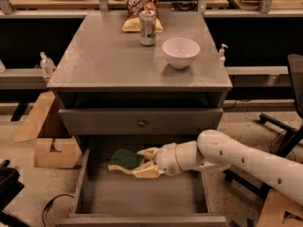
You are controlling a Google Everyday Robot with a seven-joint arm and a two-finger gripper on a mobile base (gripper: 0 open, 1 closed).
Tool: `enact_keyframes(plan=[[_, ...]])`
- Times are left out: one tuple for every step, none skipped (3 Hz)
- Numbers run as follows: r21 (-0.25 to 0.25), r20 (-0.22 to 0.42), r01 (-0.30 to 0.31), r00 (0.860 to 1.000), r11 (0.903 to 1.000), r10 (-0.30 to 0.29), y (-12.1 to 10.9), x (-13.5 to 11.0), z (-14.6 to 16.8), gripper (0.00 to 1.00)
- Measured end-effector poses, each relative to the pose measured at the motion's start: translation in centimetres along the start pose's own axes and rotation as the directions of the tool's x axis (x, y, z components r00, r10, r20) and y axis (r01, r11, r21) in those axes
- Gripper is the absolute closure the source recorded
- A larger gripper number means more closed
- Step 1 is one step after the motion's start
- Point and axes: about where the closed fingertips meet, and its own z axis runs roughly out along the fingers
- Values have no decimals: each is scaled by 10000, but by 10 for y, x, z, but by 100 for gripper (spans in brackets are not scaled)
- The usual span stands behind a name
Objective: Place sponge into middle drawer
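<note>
The sponge (124,159), dark green scrub layer on top with yellow foam beneath, is held inside the open middle drawer (142,197), near its back left and just above the flat floor. My gripper (138,162) comes in from the right on a white arm and is shut on the sponge's right end. The closed drawer above has a grey front with a small round knob (140,123).
On the cabinet top (104,56) stand a white bowl (180,52), a soda can (147,27) and a chip bag (140,9). Cardboard pieces (49,141) lie on the floor at left. A black chair (293,122) stands at right.
</note>
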Motion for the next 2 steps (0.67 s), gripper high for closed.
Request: enact_keyframes(plan=[[-123, -245, 14, 9997, 9999, -17, -1, 20, 30, 100], [-233, -535, 355, 9979, 9991, -367, -10, 74, 80, 100]])
